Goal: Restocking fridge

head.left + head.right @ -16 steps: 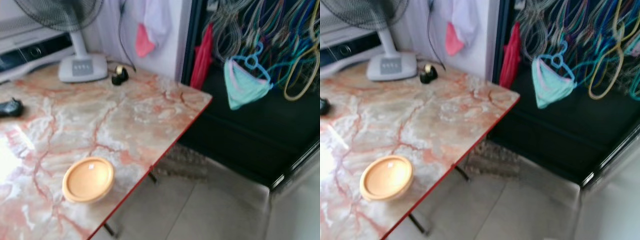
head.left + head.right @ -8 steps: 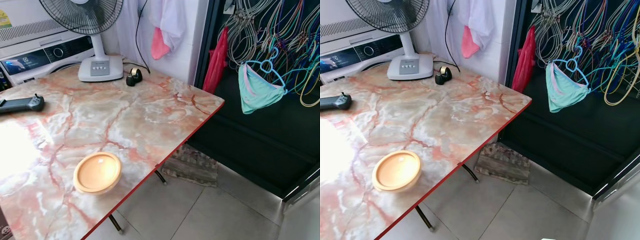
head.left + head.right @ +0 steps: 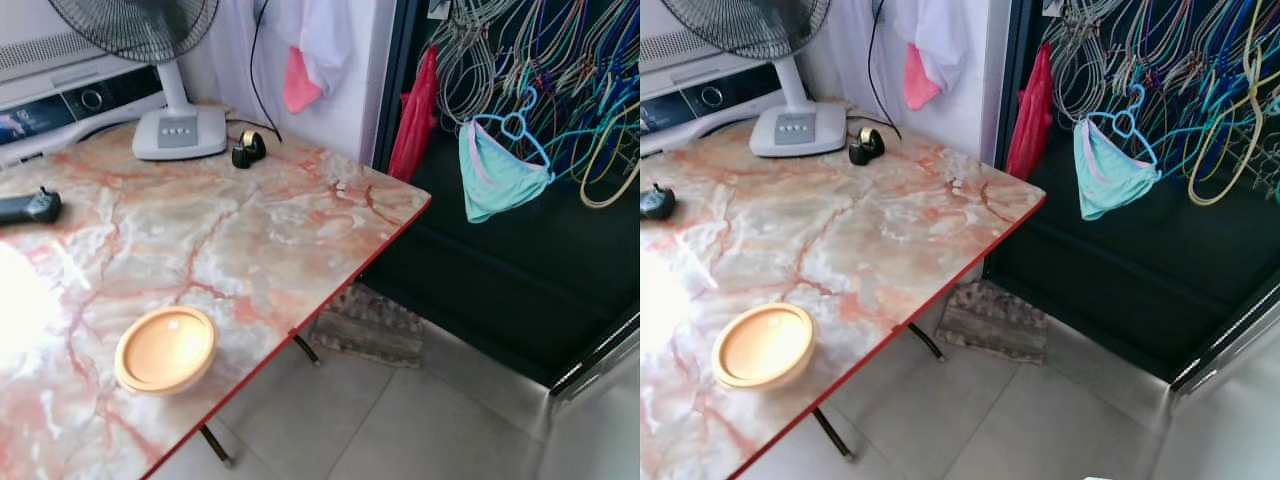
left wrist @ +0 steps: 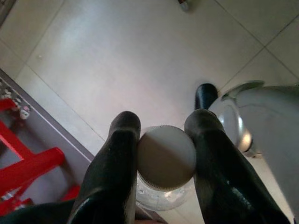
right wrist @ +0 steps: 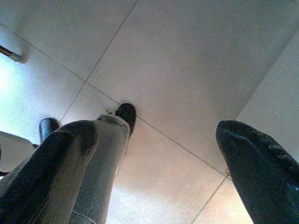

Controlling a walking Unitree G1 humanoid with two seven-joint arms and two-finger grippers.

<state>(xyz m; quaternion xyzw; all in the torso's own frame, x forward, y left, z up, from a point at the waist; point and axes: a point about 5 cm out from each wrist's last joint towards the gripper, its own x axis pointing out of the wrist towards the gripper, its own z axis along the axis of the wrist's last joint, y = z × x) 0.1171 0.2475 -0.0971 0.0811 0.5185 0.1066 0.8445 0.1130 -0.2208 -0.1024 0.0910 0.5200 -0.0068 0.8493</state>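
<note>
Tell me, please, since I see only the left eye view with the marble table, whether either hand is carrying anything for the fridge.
Observer: Yes. The left hand is shut on a clear plastic bottle with a white screw cap, gripped just at the cap.
Operator: Thank you. And the right hand?
Observer: The right hand is open with nothing between its fingers, hanging over the pale tiled floor.
Operator: Is anything near the left hand that I should mind?
Observer: A red frame stands low beside it, apart from the bottle.
</note>
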